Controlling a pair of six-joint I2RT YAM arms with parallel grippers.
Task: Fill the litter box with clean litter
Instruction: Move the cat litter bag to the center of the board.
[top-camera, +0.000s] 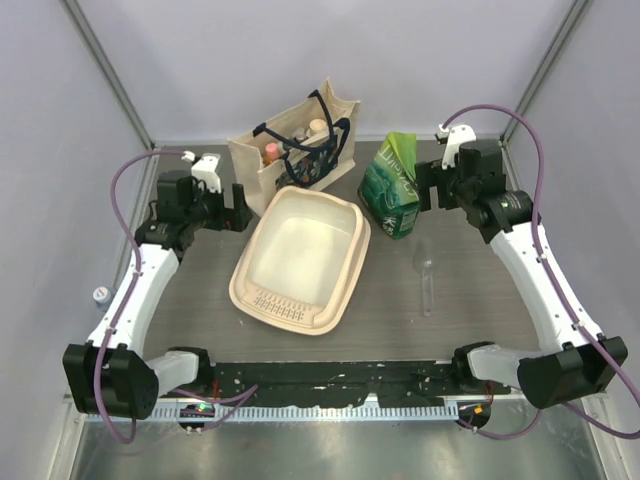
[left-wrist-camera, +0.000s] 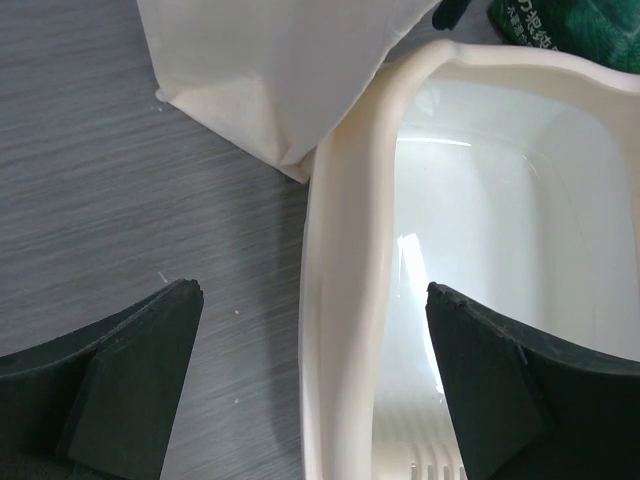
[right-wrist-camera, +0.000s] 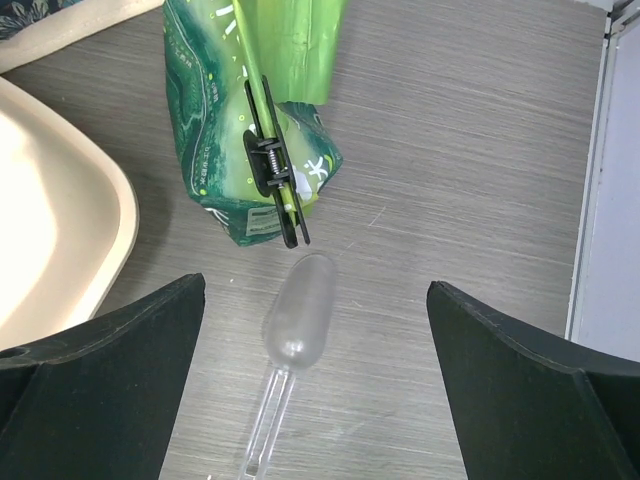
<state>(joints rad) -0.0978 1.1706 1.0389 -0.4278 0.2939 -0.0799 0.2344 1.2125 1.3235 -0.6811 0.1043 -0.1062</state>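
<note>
Cream plastic, the litter box (top-camera: 300, 250) lies a little left of the middle of the grey surface (top-camera: 480, 310), turned slightly, with its ribbed slotted strip toward the near edge. Its smooth inside catches the light.

A beige canvas tote bag (top-camera: 290, 150) with dark handles stands at the far edge, bottles (top-camera: 272, 150) poking out of it. In the left wrist view its bottom corner sits against the rim at the box's far left corner.

A green bag (top-camera: 390, 190) with white characters stands just beside the box's far right corner. Its folded top is pinched by a black clip (right-wrist-camera: 272, 165). A clear plastic scoop (top-camera: 425, 275) lies well right of the box, its bowl close to the green bag's base and its handle toward the near edge.

The left hand (top-camera: 240, 205) is spread wide and holds nothing. It hovers at the box's far left corner, right next to the tote, and the rim runs between its fingers (left-wrist-camera: 130, 390).

The right hand (top-camera: 428, 185) is spread wide too, also without a load. It sits just right of the green bag, which stands between it and the box. From its wrist, the clip and the scoop's bowl show between the two fingers (right-wrist-camera: 110, 380).
</note>
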